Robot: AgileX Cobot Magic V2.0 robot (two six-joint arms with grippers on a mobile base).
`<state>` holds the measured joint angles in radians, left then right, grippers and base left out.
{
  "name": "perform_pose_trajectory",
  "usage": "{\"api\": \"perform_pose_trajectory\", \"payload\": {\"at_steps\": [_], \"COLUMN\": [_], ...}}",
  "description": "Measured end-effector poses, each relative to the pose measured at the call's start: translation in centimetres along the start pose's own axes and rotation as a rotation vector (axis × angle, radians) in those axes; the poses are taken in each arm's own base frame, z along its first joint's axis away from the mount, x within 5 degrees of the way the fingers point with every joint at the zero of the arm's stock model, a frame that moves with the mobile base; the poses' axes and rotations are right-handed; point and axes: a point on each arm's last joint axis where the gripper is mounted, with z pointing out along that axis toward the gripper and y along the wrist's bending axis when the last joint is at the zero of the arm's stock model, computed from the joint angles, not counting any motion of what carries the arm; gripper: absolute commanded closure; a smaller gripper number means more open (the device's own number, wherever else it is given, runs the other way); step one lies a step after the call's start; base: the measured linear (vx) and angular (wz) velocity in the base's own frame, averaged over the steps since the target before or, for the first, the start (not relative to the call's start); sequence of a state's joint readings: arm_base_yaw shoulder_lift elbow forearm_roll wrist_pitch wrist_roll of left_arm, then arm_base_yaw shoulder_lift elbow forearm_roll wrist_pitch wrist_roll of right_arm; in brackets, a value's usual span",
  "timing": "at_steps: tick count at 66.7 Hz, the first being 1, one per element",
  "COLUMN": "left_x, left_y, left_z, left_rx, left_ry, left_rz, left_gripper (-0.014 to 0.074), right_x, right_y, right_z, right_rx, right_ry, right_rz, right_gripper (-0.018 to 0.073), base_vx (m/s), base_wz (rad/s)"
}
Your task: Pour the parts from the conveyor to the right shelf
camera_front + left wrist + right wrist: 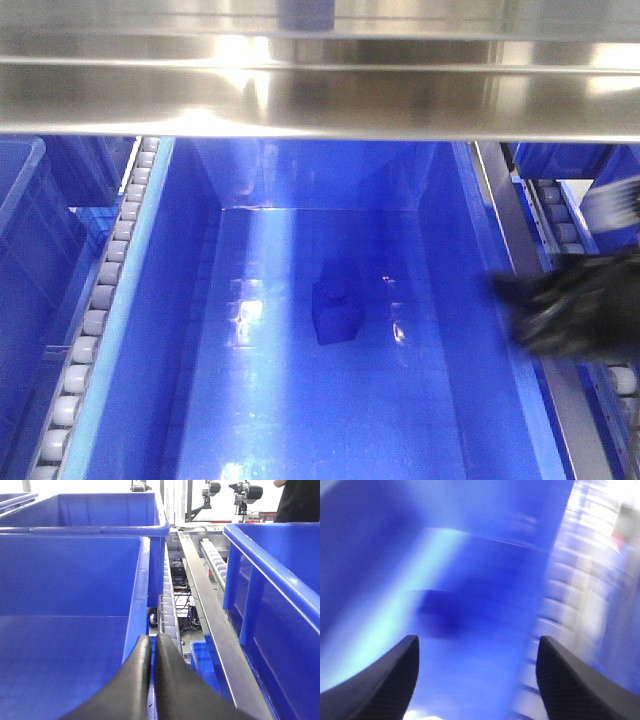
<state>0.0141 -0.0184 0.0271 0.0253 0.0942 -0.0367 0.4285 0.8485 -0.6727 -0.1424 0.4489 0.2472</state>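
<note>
Now part [338, 303] lies in bin [470, 330]; right gripper [477, 680] spread wide, left gripper [152, 680] pressed together, empty. No legible writing.

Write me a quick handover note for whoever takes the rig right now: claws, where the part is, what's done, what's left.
Left claw: shut, holding nothing, parked low between two blue bins on the rack.
Right claw: open and empty, over the right side of the middle bin; its view is motion-blurred.
Blue part: lying on the floor of the middle bin on the right shelf, roughly centred, apart from the walls.
Done: this part is in the bin.
Left: the conveyor is not in view, so I cannot tell whether more parts wait there. Check before ending, then pull the right arm clear of the bin.
</note>
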Motion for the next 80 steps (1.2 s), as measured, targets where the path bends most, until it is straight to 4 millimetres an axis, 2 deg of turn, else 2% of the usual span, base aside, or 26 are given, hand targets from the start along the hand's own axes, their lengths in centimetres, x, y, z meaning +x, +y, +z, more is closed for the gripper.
{"api": "perform_pose_trajectory", "payload": {"at_steps": [14, 23, 34, 40, 45, 48, 52, 61, 65, 72, 80], "left_x": [0.0, 0.0, 0.0, 0.0, 0.0, 0.0, 0.0, 0.0, 0.0, 0.0, 0.0], "left_y": [0.0, 0.0, 0.0, 0.0, 0.0, 0.0, 0.0, 0.0, 0.0, 0.0, 0.0], "left_z": [0.0, 0.0, 0.0, 0.0, 0.0, 0.0, 0.0, 0.0, 0.0, 0.0, 0.0], "left_rx": [0.0, 0.0, 0.0, 0.0, 0.0, 0.0, 0.0, 0.0, 0.0, 0.0, 0.0], "left_ry": [0.0, 0.0, 0.0, 0.0, 0.0, 0.0, 0.0, 0.0, 0.0, 0.0, 0.001], "left_rz": [0.0, 0.0, 0.0, 0.0, 0.0, 0.0, 0.0, 0.0, 0.0, 0.0, 0.0], "left_gripper": [0.0603, 0.0603, 0.0603, 0.0603, 0.0603, 0.0603, 0.0603, 0.0603, 0.0603, 0.0603, 0.0603], "right_x": [0.1, 0.4, 0.5, 0.9, 1.6, 2.5, 4.0, 8.5, 9.8, 10.4, 10.6], "right_y": [-3.7, -4.7, -4.7, -4.2, -3.7, -3.6, -3.4, -3.3, -3.2, -3.1, -3.3], "right_z": [-1.7, -3.2, -6.2, -8.7, -10.6, -11.0, -11.5, -11.1, -11.2, -11.3, -10.5], "right_rx": [0.197, 0.275, 0.318, 0.328, 0.332, 0.335, 0.34, 0.335, 0.331, 0.329, 0.333], "right_ry": [-0.035, -0.045, -0.139, -0.226, -0.305, -0.325, -0.35, -0.373, -0.402, -0.465, -0.43], "right_rz": [0.116, 0.134, 0.092, 0.076, 0.065, 0.058, 0.049, 0.056, 0.059, 0.047, 0.042], "right_gripper": [0.0072, 0.0072, 0.0072, 0.0072, 0.0072, 0.0072, 0.0072, 0.0072, 0.0076, 0.008, 0.0097], "base_vx": [0.0, 0.0, 0.0, 0.0, 0.0, 0.0, 0.0, 0.0, 0.0, 0.0, 0.0], "base_wz": [0.0, 0.0, 0.0, 0.0, 0.0, 0.0, 0.0, 0.0, 0.0, 0.0, 0.0]}}
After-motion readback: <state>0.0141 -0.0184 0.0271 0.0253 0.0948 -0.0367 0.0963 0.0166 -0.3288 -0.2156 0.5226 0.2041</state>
